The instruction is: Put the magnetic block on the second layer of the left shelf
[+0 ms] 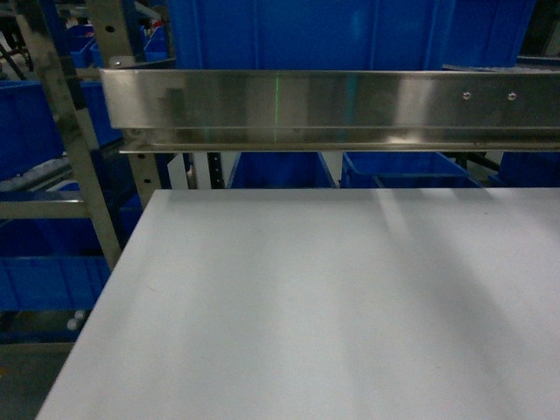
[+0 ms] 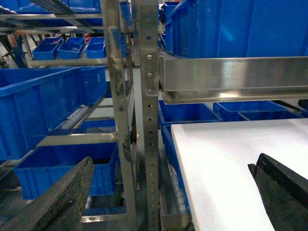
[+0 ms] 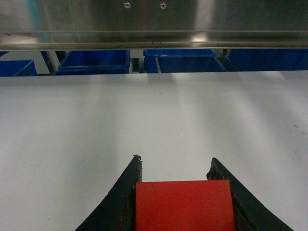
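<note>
The magnetic block [image 3: 185, 204], a glossy red cube, sits between the black fingers of my right gripper [image 3: 175, 159], which is shut on it just above the white tabletop [image 3: 144, 110]. My left gripper [image 2: 175, 158] is open and holds nothing. Its fingers [image 2: 62, 197] straddle the table's left edge and a steel upright [image 2: 150, 144]. Left of that upright is the left shelf, a steel rack with a large blue crate [image 2: 38, 108] on one tier and another crate [image 2: 67, 168] on the tier below. I cannot tell which tier is the second layer. Neither gripper shows in the head view.
A shiny steel beam [image 1: 332, 109] crosses above the far edge of the tabletop [image 1: 306, 306], with blue crates [image 1: 306, 35] behind and below it. The rack's uprights [image 1: 83, 166] stand at the table's left corner. More racks with small crates [image 2: 72, 48] stand farther left.
</note>
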### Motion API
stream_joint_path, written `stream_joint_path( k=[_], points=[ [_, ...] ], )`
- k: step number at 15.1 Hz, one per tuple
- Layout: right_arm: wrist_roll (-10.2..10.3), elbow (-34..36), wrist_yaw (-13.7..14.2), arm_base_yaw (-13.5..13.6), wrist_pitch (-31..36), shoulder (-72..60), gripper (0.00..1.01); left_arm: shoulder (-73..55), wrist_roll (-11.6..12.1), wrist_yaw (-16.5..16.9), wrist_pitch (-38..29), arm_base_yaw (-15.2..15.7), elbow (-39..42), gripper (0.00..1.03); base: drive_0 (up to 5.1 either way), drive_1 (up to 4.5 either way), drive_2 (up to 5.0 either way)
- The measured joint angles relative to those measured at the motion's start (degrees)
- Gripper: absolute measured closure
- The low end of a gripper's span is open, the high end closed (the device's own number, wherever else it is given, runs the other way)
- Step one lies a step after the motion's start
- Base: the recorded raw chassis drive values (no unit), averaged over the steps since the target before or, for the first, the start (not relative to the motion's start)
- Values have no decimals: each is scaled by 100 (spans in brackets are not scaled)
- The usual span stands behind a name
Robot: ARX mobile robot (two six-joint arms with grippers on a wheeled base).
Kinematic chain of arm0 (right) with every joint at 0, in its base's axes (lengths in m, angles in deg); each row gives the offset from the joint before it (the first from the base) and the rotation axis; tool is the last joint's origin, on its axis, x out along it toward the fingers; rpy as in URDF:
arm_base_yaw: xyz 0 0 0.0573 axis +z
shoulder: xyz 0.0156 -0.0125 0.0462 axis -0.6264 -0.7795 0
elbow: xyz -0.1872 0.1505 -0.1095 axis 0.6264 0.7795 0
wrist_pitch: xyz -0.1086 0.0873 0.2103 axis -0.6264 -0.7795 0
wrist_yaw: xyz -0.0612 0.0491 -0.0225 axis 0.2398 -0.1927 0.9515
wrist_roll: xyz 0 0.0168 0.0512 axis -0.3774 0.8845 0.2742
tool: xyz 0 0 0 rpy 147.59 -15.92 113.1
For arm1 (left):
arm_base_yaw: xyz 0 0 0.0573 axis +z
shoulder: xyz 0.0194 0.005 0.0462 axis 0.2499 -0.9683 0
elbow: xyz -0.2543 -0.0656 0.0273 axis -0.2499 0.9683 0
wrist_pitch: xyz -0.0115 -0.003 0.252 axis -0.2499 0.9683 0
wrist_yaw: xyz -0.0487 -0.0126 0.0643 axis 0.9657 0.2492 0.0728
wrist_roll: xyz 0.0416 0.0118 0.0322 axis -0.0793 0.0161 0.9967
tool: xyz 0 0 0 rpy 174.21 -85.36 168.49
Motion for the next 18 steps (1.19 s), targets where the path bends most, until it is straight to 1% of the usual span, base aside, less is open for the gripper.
stream_joint_path(
  k=[18],
  points=[
    [0, 0, 0, -2, 35, 2, 68, 0, 0, -2, 2, 0, -2, 5, -495, 244, 244]
  ],
)
